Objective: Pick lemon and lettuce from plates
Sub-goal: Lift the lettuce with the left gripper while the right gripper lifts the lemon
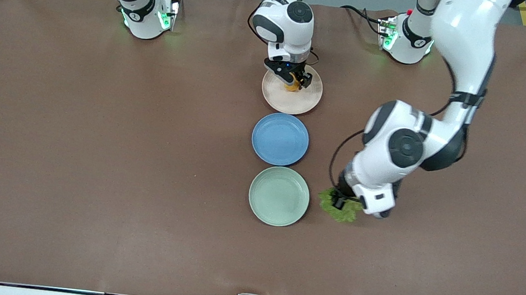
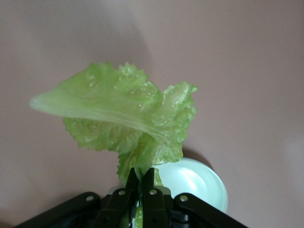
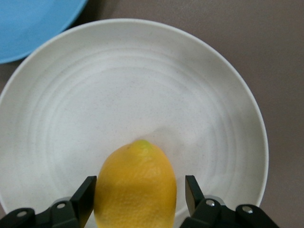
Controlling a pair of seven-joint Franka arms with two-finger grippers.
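The left hand (image 1: 339, 202) is pinched tight on the lettuce (image 1: 338, 207), its 2 fingers (image 2: 124, 195) pressed together on the frilly end of the leaf, which fans out crinkled and green with its pale rib showing in the left wrist view (image 2: 129, 115). That hand hangs over bare tabletop (image 1: 96, 149) just beside the mint green plate (image 1: 279, 196), toward the left arm's end, and the leaf is clear of the plate; whether it brushes the tabletop I can't quite tell from here. The mint plate's rim peeks out under the leaf in the left wrist view (image 2: 209, 183). The right hand (image 1: 292, 79) is down over the beige-pink plate (image 1: 291, 99), its fingers (image 3: 83, 197) set on either side of the lemon (image 1: 292, 86) and still closing, so it isn't gripped yet. The lemon (image 3: 136, 186) sits low in that plate (image 3: 142, 85), near the middle. Between the 2 plates lies a blue plate (image 1: 280, 139), the 3 in a row, with the mint one nearest the front camera.
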